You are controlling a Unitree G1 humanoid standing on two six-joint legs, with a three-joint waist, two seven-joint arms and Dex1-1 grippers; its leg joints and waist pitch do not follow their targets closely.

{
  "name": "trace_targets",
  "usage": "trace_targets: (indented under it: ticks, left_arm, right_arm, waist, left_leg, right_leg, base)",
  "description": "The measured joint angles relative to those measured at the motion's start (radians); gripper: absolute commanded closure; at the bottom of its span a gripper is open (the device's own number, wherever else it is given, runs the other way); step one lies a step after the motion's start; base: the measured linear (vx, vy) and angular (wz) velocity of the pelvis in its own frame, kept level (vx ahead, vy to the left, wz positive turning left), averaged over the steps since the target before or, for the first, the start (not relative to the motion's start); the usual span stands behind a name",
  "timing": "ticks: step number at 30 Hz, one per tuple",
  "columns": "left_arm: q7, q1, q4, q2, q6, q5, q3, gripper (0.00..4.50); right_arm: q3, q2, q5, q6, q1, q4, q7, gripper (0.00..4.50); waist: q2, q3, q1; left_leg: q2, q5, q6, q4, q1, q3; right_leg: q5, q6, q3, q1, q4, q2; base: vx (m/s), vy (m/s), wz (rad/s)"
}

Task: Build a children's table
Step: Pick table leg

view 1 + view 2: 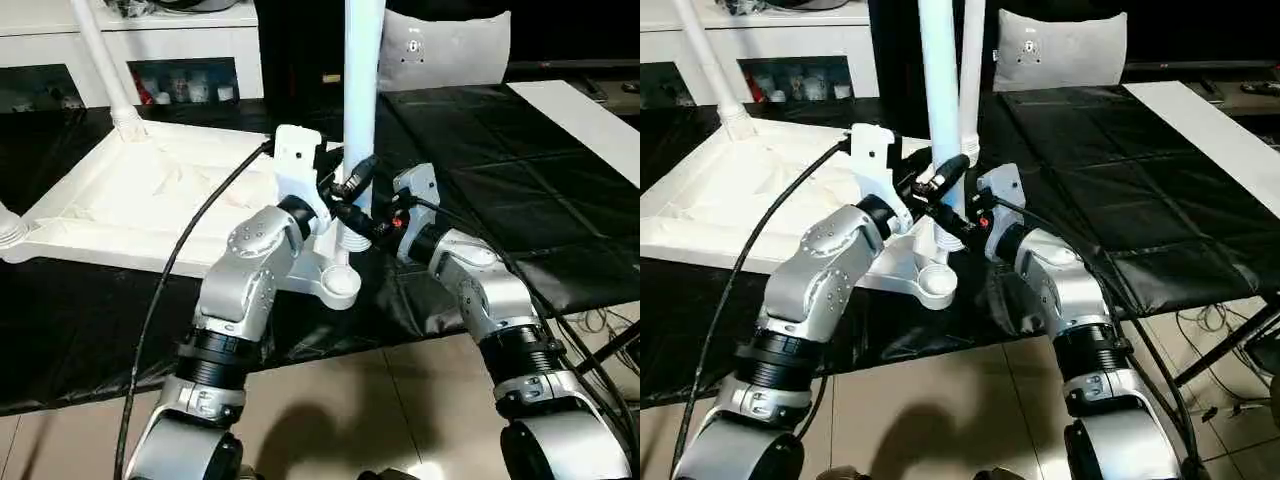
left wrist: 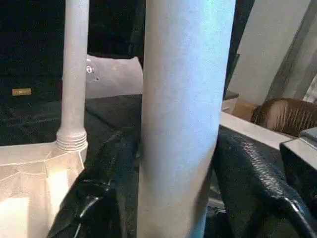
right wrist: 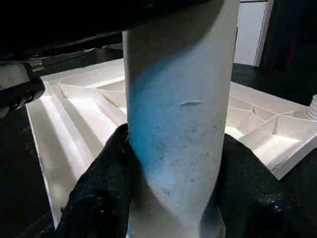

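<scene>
White plastic table top [image 1: 150, 195] lay ribbed side up on the black-covered table [image 1: 520, 190]. Right gripper clamped one upright leg [image 1: 362, 80] near its base, at the near corner of the top. Left gripper [image 2: 178, 198] fingers [image 2: 99, 198] stood around the leg, not yet closed on it; right gripper [image 3: 173, 198] fingers [image 3: 99, 198] pressed its sides. Another leg [image 1: 105, 60] stood in a far corner socket. Open socket [image 1: 340, 285] sat just beside the held leg.

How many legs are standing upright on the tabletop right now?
3, possibly more hidden: one leg held by the right gripper at the near corner, one leg at the far left corner, one leg behind the held one.
</scene>
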State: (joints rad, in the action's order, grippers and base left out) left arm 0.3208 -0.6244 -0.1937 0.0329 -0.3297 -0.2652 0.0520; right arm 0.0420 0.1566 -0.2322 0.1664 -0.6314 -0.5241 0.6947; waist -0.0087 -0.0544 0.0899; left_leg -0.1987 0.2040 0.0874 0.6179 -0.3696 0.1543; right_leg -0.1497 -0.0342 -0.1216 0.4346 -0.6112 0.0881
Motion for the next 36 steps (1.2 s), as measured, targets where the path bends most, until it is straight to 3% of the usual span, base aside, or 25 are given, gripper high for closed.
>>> trace_targets:
  ticks: [6, 20, 21, 30, 32, 33, 36]
  left_arm:
    - [0.000, 0.000, -0.004, 0.008, 0.000, -0.007, -0.006, 2.54]
    - [-0.029, -0.001, -0.028, 0.019, 0.000, -0.023, -0.040, 2.60]
    - [-0.031, -0.002, -0.031, 0.021, 0.000, -0.024, -0.041, 2.60]
    - [-0.075, -0.021, -0.066, -0.005, 0.006, -0.024, -0.119, 2.61]
    - [-0.075, -0.021, -0.067, -0.015, 0.006, -0.025, -0.128, 2.61]
    - [-0.072, -0.021, -0.067, -0.023, 0.005, -0.026, -0.133, 2.61]
    - [-0.055, -0.023, -0.067, -0.045, -0.001, -0.035, -0.134, 2.61]
  right_arm:
    - [0.002, 0.000, 0.009, -0.003, 0.000, 0.000, 0.002, 2.57]
    - [0.008, -0.004, 0.029, -0.017, -0.022, -0.040, -0.006, 2.57]
    - [0.006, -0.005, 0.026, -0.009, -0.023, -0.040, -0.004, 2.01]
    - [-0.021, 0.024, -0.024, 0.083, 0.018, -0.020, 0.049, 1.35]
    - [-0.041, 0.023, -0.065, 0.128, 0.042, 0.014, 0.061, 1.35]
    - [-0.051, 0.026, -0.092, 0.167, 0.046, 0.036, 0.075, 1.09]
    - [-0.067, 0.052, -0.132, 0.232, 0.047, 0.081, 0.100, 0.88]
  waist:
    - [0.000, 0.000, 0.000]
    - [-0.006, -0.001, -0.001]
    - [-0.006, -0.001, -0.001]
    - [-0.007, -0.001, 0.000]
    - [-0.007, -0.001, 0.000]
    - [-0.007, -0.001, 0.000]
    - [-0.007, -0.001, 0.001]
  left_leg:
    - [0.000, 0.000, 0.000, 0.000, 0.000, 0.000]
    - [0.000, 0.000, 0.000, 0.000, 0.000, 0.000]
    - [0.000, 0.000, 0.000, 0.000, 0.000, 0.000]
    - [0.000, 0.000, 0.000, 0.000, 0.000, 0.000]
    - [0.000, 0.000, 0.000, 0.000, 0.000, 0.000]
    - [0.000, 0.000, 0.000, 0.000, 0.000, 0.000]
    - [0.000, -0.001, -0.001, 0.000, 0.000, 0.000]
  right_leg:
    - [0.000, 0.000, 0.000, 0.000, 0.000, 0.000]
    - [0.000, 0.000, 0.000, 0.000, 0.000, 0.000]
    - [0.000, 0.000, 0.000, 0.000, 0.000, 0.000]
    - [0.000, 0.000, 0.000, 0.000, 0.000, 0.000]
    - [0.000, 0.000, 0.000, 0.000, 0.000, 0.000]
    - [0.000, 0.000, 0.000, 0.000, 0.000, 0.000]
    - [0.000, 0.000, 0.000, 0.000, 0.000, 0.000]
  base:
    - [0.000, 0.000, 0.00]
    - [0.000, 0.000, 0.00]
    - [0.000, 0.000, 0.00]
    - [0.000, 0.000, 0.00]
    - [0.000, 0.000, 0.00]
    - [0.000, 0.000, 0.00]
    - [0.000, 0.000, 0.00]
